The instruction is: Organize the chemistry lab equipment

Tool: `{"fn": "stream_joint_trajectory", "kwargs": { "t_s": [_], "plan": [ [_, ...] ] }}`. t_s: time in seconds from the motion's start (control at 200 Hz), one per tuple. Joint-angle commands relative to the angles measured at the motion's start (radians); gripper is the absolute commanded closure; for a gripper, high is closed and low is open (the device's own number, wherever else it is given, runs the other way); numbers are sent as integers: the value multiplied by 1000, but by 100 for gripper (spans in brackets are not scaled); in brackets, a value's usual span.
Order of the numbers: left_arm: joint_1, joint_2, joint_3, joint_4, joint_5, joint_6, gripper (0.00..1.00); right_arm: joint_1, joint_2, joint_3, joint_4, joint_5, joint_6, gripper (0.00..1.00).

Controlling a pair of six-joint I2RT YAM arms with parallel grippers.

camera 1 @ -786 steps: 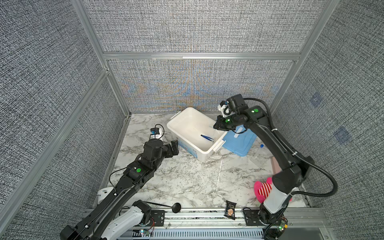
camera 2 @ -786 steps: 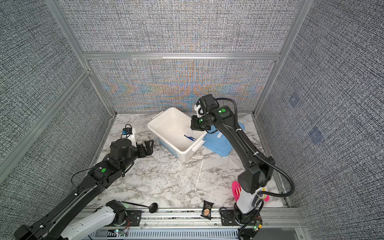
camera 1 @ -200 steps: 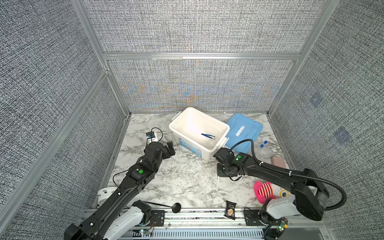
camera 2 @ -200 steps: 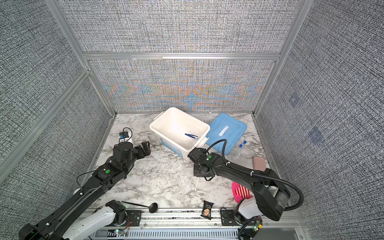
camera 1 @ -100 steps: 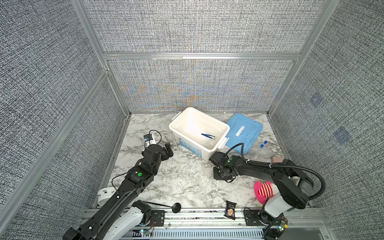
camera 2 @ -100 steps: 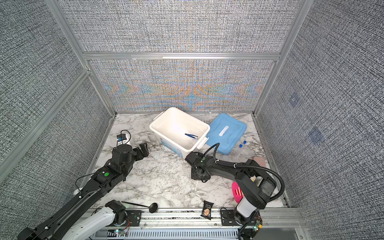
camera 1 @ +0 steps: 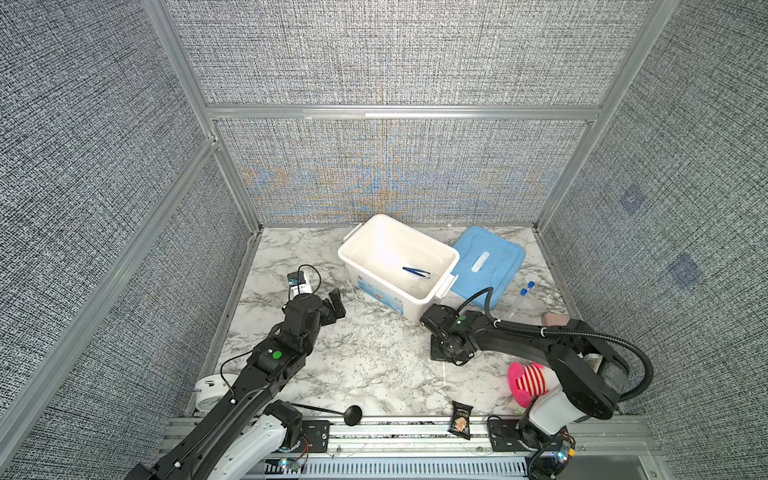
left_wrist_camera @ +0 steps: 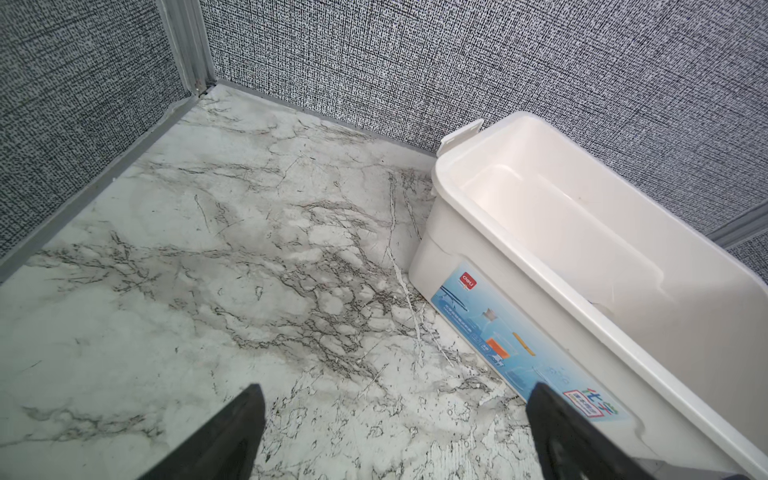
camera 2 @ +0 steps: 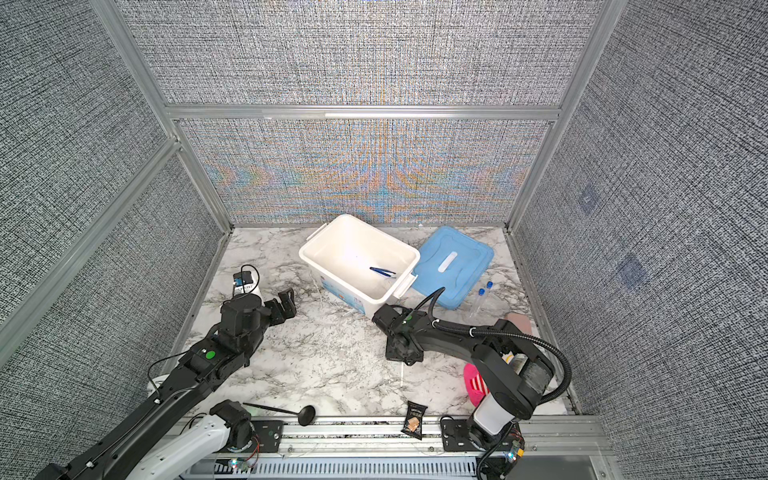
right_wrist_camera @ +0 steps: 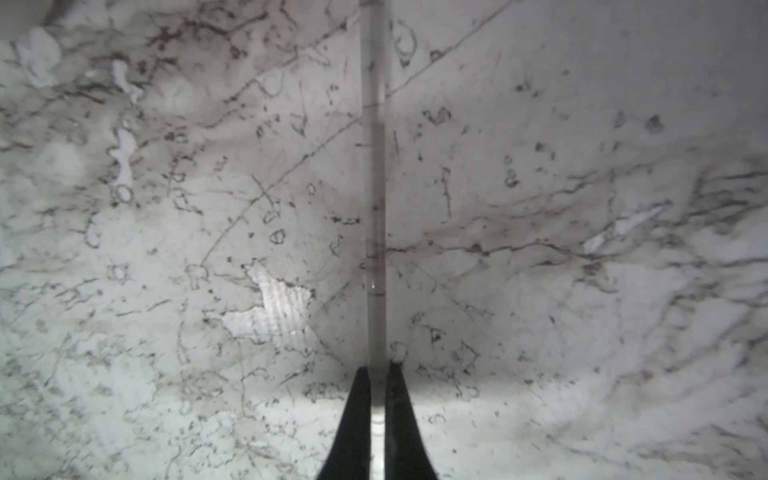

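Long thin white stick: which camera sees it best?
The right wrist view: the long thin white stick crosses the middle, pinched by the shut right gripper. Both top views show only a faint sliver beside that gripper. The left wrist view misses it.

Left arm [camera 1: 274, 355]: I see it extended forward, wrist high.
Left gripper [left_wrist_camera: 395, 395]: jaws spread wide.
Right arm [camera 1: 519, 345]: I see it reaching across toward centre, wrist pitched down.
Right gripper [right_wrist_camera: 377, 368]: jaws pinched together on stick [right_wrist_camera: 376, 187].

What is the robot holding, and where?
The right end effector pinches the thin white stick partway along its length; the left end effector holds nothing.
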State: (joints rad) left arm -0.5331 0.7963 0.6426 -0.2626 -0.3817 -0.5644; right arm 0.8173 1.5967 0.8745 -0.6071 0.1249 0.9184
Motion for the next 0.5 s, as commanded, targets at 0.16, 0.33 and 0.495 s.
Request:
{"fn": "stream_joint_trajectory", "kwargs": {
  "t_s": [0.16,0.33,0.495],
  "plan": [
    [1,27,39,-36,78,2,1,-4,-38,6,-52,4,33,95],
    [0,60,48,-38,361,8,1,-14,-72,7,-57,25,33,95],
    [-55,80,10,-3,587,-24,5,-33,-61,-7,-24,-25,78,95]
  ]
}}
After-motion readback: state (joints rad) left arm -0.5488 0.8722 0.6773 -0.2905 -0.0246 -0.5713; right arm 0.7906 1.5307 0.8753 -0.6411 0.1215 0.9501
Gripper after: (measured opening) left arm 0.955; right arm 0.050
